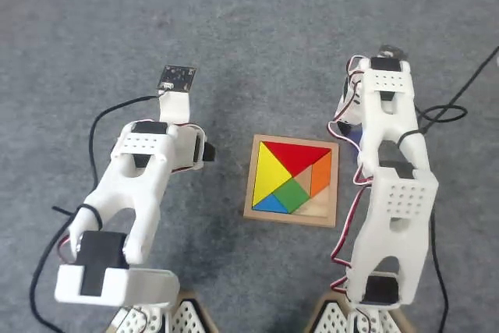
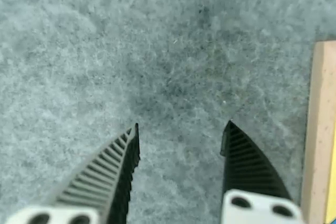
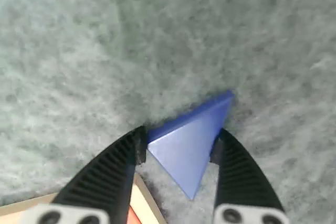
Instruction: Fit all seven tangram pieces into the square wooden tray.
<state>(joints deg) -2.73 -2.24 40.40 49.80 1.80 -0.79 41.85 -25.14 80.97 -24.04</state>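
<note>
We saw a grey felt-covered desk (image 1: 234, 52) under everything, with the left arm (image 1: 129, 193) and the right arm (image 1: 394, 193) standing on either side of the square wooden tray (image 1: 250, 185), which lay flat between them. Inside the tray lay a red triangle (image 1: 299, 156), a yellow triangle (image 1: 271, 177), an orange piece (image 1: 320, 175), a green piece (image 1: 292, 193) and a small light-blue triangle (image 1: 269, 203), all packed edge to edge. The pale patch in the corner nearest the right arm's base looked to us like an unfilled slot, though we could not be sure. Just outside the tray's rim a dark blue triangle (image 3: 186, 150) sat on the felt, and the right hand (image 3: 181, 134) was clamped on it, one finger pressed against each of two sides. The left hand (image 2: 181, 129) hung over bare felt beside the tray with its fingers apart and nothing between them. We judged the blue triangle to be light, stiff painted wood with slick faces, so a hold across its flat sides near the middle seemed safer than one near a point, where it could pivot or slip out. The raised rim and the neighbouring pieces left little room in the tray, so the triangle would have to come down level and turned to match. The open felt around the tray gave both arms free room.
</note>
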